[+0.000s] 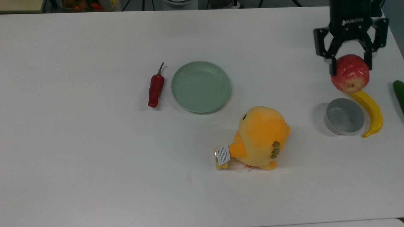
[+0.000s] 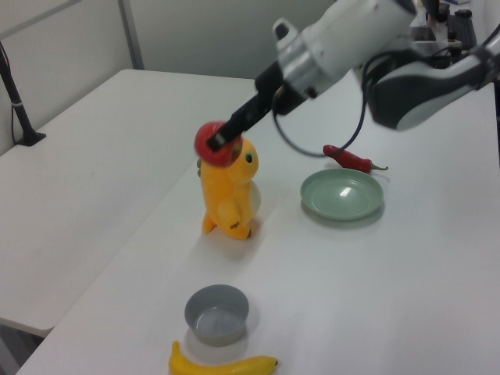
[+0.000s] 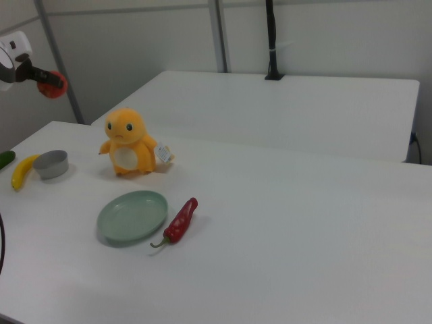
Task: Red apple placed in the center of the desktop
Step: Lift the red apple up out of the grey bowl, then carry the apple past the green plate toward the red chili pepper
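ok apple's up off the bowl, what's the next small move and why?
Probably carry it across toward the top view's left, staying high. The gripper holds the red apple in the air above the banana and grey bowl, far from the middle of the desktop. The yellow plush toy stands tall near the path, so keeping height until past it seems safer.
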Available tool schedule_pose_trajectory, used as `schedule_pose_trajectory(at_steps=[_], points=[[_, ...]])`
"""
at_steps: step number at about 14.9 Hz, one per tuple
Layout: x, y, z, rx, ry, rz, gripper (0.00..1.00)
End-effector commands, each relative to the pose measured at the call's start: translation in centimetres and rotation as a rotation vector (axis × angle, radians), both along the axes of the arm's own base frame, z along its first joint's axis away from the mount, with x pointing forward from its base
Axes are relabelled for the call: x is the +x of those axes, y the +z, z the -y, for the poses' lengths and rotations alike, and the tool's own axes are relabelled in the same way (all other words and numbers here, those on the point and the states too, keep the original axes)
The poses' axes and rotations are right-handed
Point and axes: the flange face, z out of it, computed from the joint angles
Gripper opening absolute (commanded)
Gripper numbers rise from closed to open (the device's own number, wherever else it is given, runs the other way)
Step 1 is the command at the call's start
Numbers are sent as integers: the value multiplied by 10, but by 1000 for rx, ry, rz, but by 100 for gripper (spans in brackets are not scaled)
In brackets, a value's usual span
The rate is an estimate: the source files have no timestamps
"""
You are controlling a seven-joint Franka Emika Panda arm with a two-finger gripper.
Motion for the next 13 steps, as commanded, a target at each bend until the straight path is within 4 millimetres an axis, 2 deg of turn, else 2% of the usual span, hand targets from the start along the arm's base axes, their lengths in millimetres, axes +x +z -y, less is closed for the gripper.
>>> schedule_pose_trajectory(at_steps=[1,4,7,10,13], points=[[-26,9,57,-41,-50,-27,15],[-21,15,108,-105,-97,-64,15],[-9,24,163,-156,-133,-193,15],[-2,30,225,-197,-95,-334,15],[7,27,288,-226,-93,-436,15]])
